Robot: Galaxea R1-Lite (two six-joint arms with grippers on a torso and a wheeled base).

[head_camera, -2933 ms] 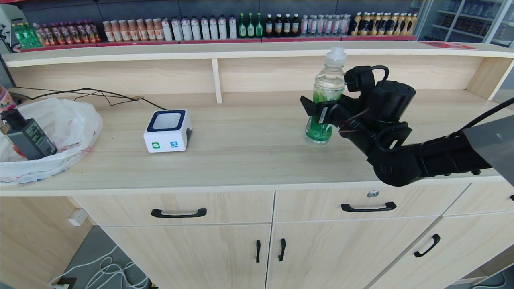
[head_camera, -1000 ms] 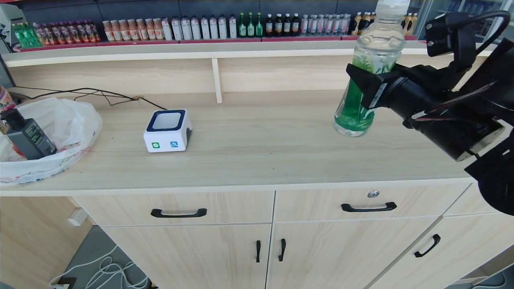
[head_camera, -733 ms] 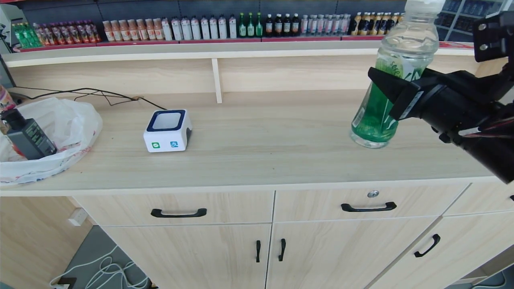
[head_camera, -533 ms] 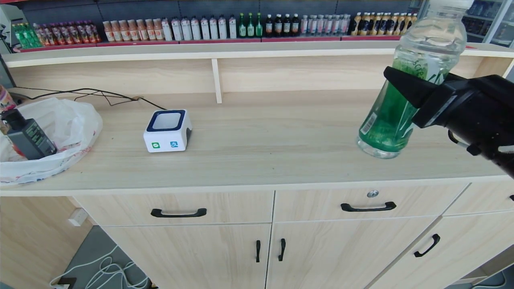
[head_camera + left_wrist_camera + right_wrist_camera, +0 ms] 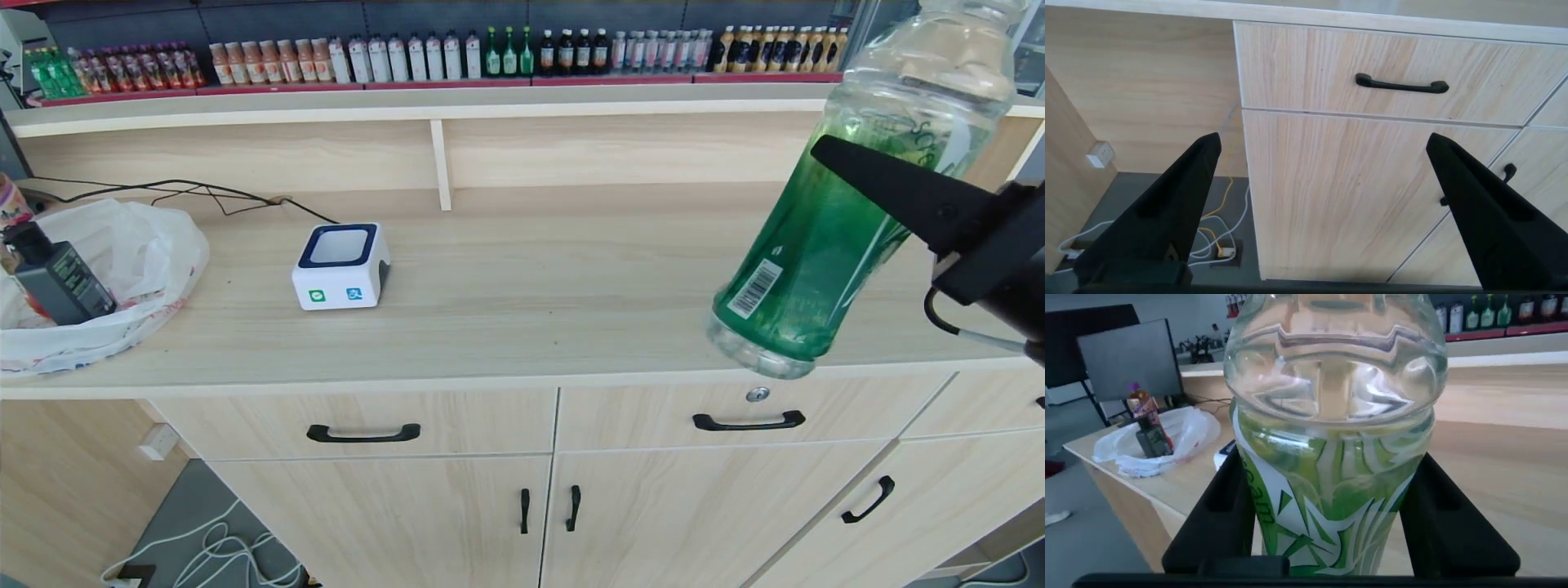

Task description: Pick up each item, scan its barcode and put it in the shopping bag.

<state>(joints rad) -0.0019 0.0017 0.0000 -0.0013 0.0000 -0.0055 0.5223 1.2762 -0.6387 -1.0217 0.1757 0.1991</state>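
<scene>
Gripping the tilted bottle point(image 5: 824, 237) mid-label, the right tool point(image 5: 1329, 461) could let the smooth plastic slide out before reaching the scanner point(image 5: 340, 265).

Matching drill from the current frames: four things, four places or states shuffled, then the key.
Things
1. green bottle
2. scanner
3. dark bottle
4. left tool

Places or states
A. open, facing the cabinet doors
B. inside the shopping bag
C. tilted, gripped by the right tool
D. standing alone on the counter

Pairs: 1-C, 2-D, 3-B, 4-A
</scene>
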